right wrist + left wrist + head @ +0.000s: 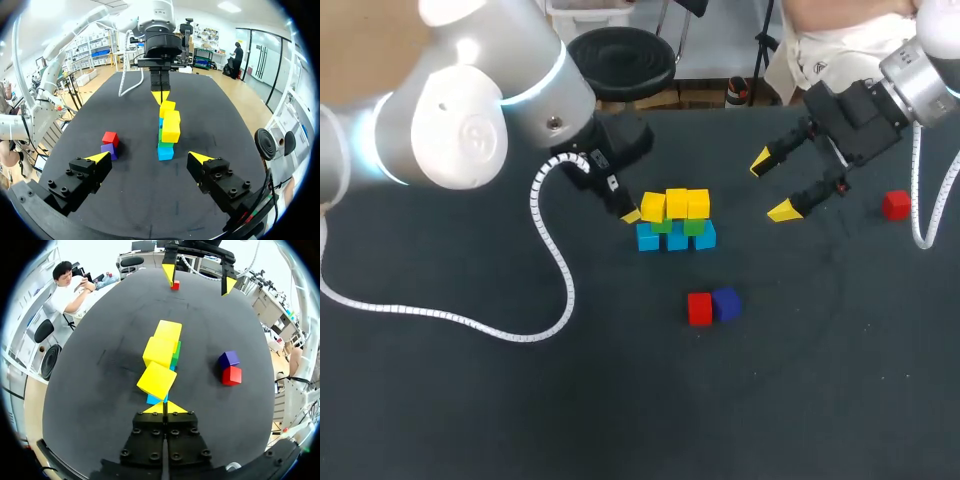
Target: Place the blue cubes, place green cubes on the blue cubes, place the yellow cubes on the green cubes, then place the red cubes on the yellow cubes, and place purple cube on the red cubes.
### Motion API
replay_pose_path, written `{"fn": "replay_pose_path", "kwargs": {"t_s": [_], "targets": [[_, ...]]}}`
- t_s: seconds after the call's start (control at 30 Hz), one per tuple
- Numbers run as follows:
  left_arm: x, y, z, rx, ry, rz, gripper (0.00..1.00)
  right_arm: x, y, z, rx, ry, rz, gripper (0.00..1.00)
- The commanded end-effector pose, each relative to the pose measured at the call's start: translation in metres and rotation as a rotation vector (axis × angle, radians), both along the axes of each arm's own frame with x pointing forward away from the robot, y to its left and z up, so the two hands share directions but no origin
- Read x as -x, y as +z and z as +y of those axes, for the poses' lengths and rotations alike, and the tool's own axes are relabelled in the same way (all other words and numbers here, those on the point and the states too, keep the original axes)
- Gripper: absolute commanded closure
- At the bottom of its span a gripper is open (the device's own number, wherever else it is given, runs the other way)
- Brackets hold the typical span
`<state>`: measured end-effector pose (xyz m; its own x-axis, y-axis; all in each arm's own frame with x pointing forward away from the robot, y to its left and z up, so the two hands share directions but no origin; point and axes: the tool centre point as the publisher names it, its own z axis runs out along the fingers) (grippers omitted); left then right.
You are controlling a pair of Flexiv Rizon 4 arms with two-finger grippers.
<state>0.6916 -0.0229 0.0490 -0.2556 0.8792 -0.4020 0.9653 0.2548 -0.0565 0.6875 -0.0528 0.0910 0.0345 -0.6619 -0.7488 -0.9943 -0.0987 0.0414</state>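
Yellow cubes (677, 203) top the green-on-blue stack (677, 238) just ahead of the left hand (165, 409), whose tips are pressed together holding nothing, right by the nearest, skewed cube (157, 380), so any sideways push could knock it off, while the right hand (772, 186) hangs open beyond
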Motion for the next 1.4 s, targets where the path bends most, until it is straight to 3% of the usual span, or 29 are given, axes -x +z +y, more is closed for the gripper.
{"fn": "replay_pose_path", "kwargs": {"t_s": [0.03, 0.37, 0.8, 1.4], "targets": [[0.001, 0.001, 0.001, -0.002, -0.001, 0.0, 1.0, 0.0, 0.0, 0.0, -0.001, 0.0, -0.001, 0.0], [-0.003, 0.005, 0.017, -0.015, 0.032, -0.015, 1.0, 0.0, 0.0, 0.0, -0.001, 0.0, -0.001, 0.0], [-0.015, -0.008, 0.003, -0.042, 0.033, 0.006, 1.0, 0.0, 0.0, 0.0, -0.001, 0.0, -0.001, 0.0], [-0.001, -0.001, 0.006, -0.027, 0.015, -0.002, 1.0, 0.0, 0.0, 0.0, -0.001, 0.0, -0.001, 0.0]]}}
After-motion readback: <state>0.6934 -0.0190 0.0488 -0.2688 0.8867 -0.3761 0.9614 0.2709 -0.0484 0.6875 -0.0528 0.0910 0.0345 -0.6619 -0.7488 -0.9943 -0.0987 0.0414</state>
